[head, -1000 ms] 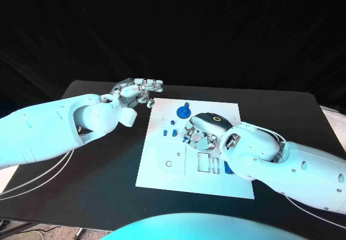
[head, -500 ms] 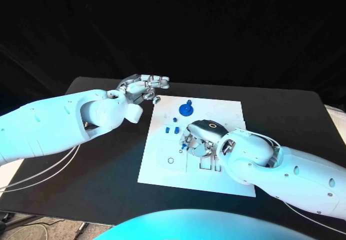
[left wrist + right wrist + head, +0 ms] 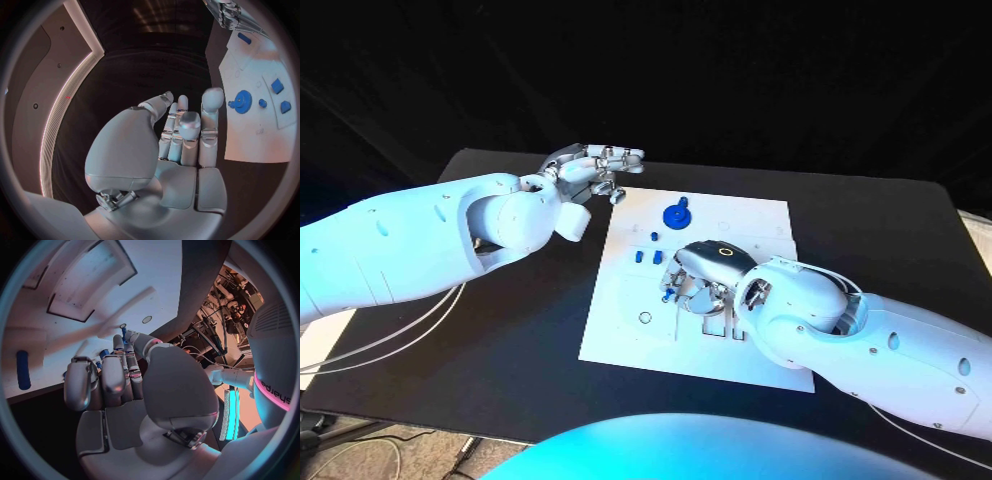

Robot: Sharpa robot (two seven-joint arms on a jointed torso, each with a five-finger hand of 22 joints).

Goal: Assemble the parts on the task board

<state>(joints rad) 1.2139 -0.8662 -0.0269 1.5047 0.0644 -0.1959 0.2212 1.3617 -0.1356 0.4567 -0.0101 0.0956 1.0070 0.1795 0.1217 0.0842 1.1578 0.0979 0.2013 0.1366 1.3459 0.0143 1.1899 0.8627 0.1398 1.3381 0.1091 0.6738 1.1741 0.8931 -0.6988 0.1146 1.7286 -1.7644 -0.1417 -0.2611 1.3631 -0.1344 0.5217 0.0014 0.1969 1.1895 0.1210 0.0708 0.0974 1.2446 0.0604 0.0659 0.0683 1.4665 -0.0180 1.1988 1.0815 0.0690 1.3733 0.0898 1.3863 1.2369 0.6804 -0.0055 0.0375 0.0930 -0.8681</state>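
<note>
Your right hand point(image 3: 701, 277) sits low over the middle of the board point(image 3: 620, 335), fingers curled together around a small blue part point(image 3: 123, 333); the right wrist view shows that part pinched at the fingertips point(image 3: 116, 344), close to the board's white face. On the white body beside that hand you can read "sharpa" in dark letters. Your left hand point(image 3: 589, 170) hovers above the bench point(image 3: 488, 370), off the board's far left corner, fingers loosely bent and apart with nothing in them.

On the board, a blue gear point(image 3: 675, 215) lies near the far edge, beyond your right hand. Two small blue blocks point(image 3: 646, 256) lie between the gear and that hand. A long blue bar point(image 3: 22, 370) lies flat on the board, near the rectangular cutouts point(image 3: 81, 282).
</note>
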